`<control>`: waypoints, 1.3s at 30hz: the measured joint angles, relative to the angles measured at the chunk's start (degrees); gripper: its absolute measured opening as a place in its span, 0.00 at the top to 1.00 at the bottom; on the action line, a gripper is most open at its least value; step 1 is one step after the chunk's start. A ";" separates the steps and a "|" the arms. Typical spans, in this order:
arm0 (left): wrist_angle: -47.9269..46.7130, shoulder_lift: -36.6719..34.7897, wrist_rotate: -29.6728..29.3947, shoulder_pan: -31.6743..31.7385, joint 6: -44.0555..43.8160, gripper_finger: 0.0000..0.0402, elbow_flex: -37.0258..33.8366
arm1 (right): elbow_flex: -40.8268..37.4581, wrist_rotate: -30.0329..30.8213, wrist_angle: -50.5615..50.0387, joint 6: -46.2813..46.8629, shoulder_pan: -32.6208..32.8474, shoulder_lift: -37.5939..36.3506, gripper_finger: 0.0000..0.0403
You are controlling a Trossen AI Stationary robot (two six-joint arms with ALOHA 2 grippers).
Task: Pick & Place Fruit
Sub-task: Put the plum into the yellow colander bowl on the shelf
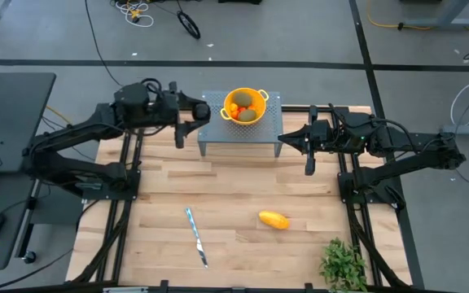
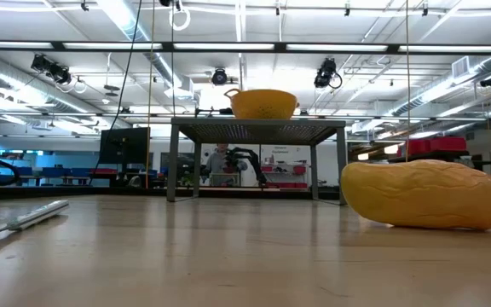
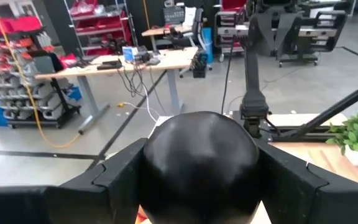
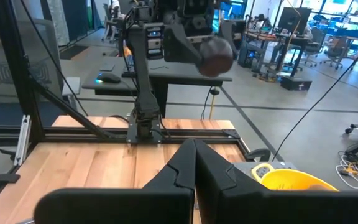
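L gripper (image 1: 203, 111) is raised at the far side of the table, just left of the yellow colander (image 1: 245, 106), clamped on a dark, near-black round fruit (image 3: 199, 165); in the L wrist view the fruit fills the gap betw. both fingers (image 3: 114, 171); the same fruit shows from the R wrist view, held up high in the other arm's jaws (image 4: 215, 55).

R gripper (image 1: 286, 140) hovers just right of the grey perforated stand (image 1: 218, 140), fingers pressed together, holding nothing; its wrist view shows the closed fingers (image 4: 194, 165) w/ the colander rim just past them (image 4: 288, 180).

Colander sits on top of the stand, at the far middle of the wooden table (image 1: 243, 191); inside it: olive-green ovals (image 1: 246, 115) and small orange-red pieces (image 1: 235, 108); exact count can't be told.

Yellow-orange oblong fruit (image 1: 273, 220) lies on the table near-right of centre, well apart from the stand; big in the low view (image 2: 423, 194).

Silver knife (image 1: 196, 236) lies left of it, near edge; leafy green plant (image 1: 344, 264) at near right corner.
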 joint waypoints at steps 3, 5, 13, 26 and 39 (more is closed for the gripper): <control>0.32 1.16 0.21 0.00 -0.24 0.35 0.00 | 0.00 0.00 -0.02 0.00 0.00 0.00 0.99; 1.00 1.68 0.58 -0.01 -0.23 0.35 0.00 | 0.00 0.00 -0.01 0.00 0.00 0.00 0.99; 1.28 1.81 0.48 0.00 -1.30 0.34 0.00 | 0.00 0.01 -0.07 -0.16 0.00 0.00 0.99; 4.23 2.78 1.16 3.71 2.04 0.35 -0.04 | 0.00 1.63 0.09 -0.66 0.00 0.00 0.99; 6.37 3.64 9.24 10.21 0.71 0.35 0.02 | 0.00 1.57 0.17 0.85 0.00 -0.02 0.99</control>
